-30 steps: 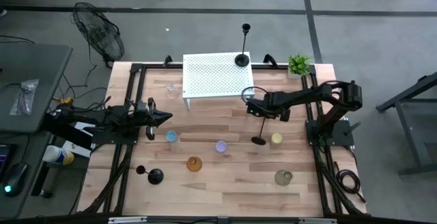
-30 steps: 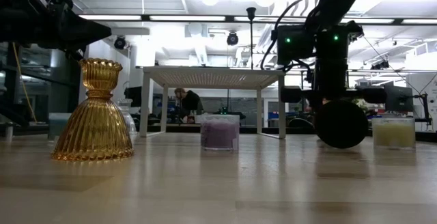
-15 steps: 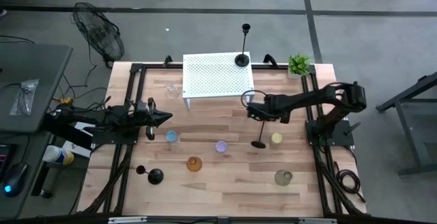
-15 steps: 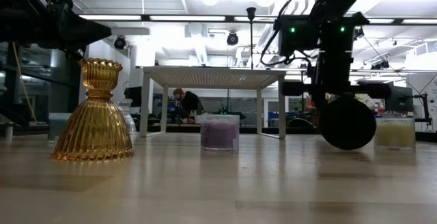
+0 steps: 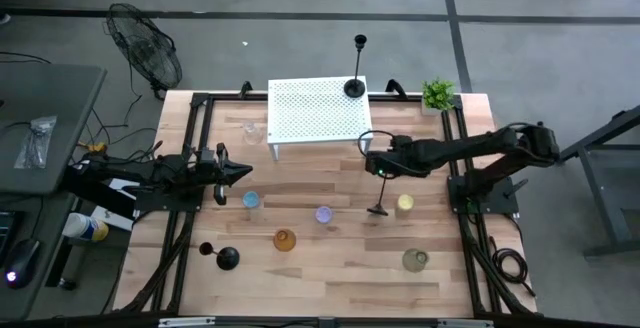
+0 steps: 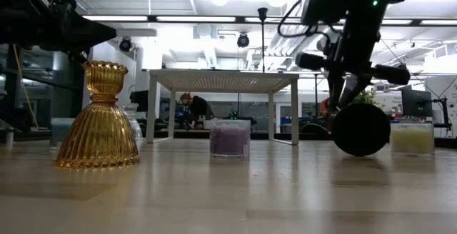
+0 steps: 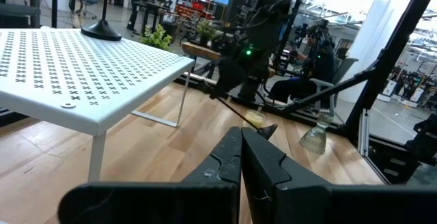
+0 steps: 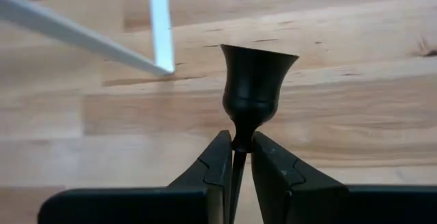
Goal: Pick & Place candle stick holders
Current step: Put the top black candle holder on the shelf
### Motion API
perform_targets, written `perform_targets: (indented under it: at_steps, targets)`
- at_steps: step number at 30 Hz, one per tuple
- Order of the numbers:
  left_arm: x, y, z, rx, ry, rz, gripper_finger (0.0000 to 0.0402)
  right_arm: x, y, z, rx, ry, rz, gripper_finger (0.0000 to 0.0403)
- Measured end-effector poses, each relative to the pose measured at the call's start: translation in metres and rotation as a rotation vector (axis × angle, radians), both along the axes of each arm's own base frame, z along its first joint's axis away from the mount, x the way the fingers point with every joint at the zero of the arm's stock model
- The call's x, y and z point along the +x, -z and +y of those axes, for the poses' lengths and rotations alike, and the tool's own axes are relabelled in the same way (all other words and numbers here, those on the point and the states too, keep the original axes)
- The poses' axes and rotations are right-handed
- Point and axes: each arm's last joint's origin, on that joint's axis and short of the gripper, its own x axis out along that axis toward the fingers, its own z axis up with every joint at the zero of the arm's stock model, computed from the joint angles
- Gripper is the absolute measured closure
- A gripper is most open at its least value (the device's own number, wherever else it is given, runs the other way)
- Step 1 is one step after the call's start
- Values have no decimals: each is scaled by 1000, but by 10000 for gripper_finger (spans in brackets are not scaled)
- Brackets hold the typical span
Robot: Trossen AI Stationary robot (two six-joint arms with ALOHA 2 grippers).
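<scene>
The right gripper (image 8: 235, 157) was clamped on the thin stem of a black candlestick (image 5: 379, 208), just under its cup, tilting it between the purple glass holder (image 5: 323, 214) and the yellow glass holder (image 5: 405, 204); both holders' insides showed. The white perforated stand (image 5: 315, 110) stood just behind, bearing a taller candlestick (image 5: 355, 87). The left gripper (image 5: 236, 172) waited pinched together near the blue glass holder (image 5: 250, 200)

Overhead and table-level cameras share the white perforated stand (image 5: 318, 110); wrist cameras sit close.
</scene>
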Motion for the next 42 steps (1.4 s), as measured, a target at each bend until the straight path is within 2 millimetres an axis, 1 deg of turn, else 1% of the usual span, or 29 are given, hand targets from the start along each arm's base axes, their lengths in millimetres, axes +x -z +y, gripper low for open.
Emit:
perform_targets:
  at_steps: [11, 18, 23, 34, 38, 42]
  targets:
    - [0, 0, 0, 0, 0, 0, 401, -7, -23, 30, -99, -229, -57, 369]
    - [0, 0, 0, 0, 0, 0, 401, -9, -36, 52, -214, -383, -128, 369]
    - [0, 0, 0, 0, 0, 0, 401, -6, -42, 65, -299, -480, -169, 369]
    - [0, 0, 0, 0, 0, 0, 401, -6, -47, 87, -398, -514, -249, 369]
    - [0, 0, 0, 0, 0, 0, 401, -5, -49, 91, -429, -515, -282, 369]
    - [0, 0, 0, 0, 0, 0, 401, -1, -54, 96, -456, -553, -329, 369]
